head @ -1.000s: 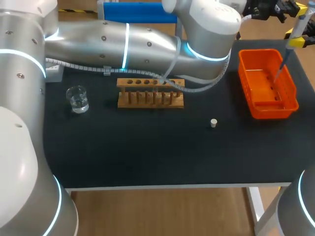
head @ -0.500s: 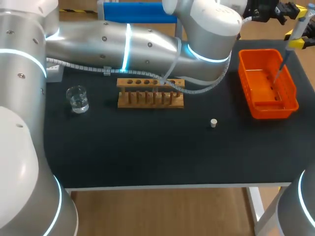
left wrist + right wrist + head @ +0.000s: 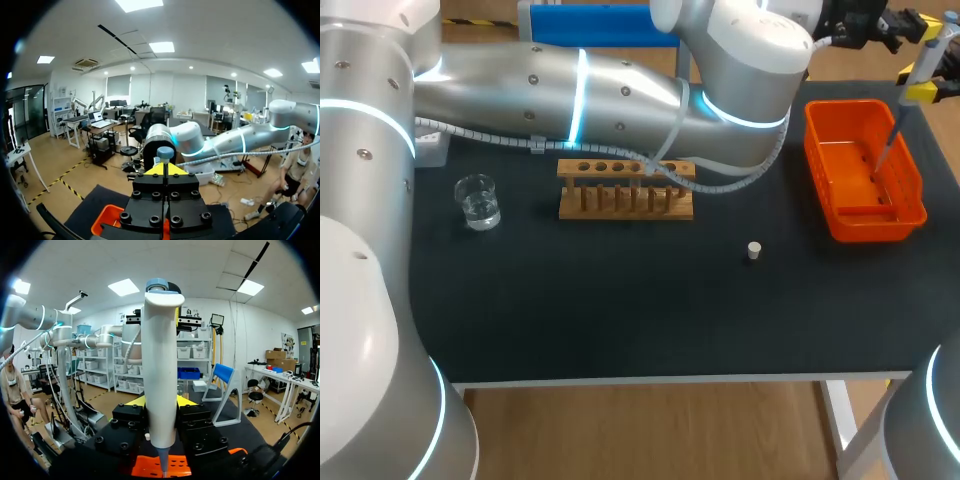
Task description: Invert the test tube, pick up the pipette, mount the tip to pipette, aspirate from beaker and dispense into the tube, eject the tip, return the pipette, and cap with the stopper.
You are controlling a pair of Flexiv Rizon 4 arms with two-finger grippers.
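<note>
You're at a lab bench, and the glassware and tools show it. On the black table (image 3: 620,310) a wooden test-tube rack (image 3: 625,188) stands toward 12 o'clock. A small glass beaker (image 3: 477,201) of clear liquid sits at 10 o'clock. A pipette (image 3: 923,68) hangs over an orange tray (image 3: 872,228) at 2 o'clock, and a stopper (image 3: 753,250) lies toward 4 o'clock.

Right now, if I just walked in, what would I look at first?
Probably the bright orange basket at the table's right end, with the pipette hanging tip-down over it, gripped in the right tool. Next, the big silver left arm stretched across the back of the table, behind the wooden rack.
</note>
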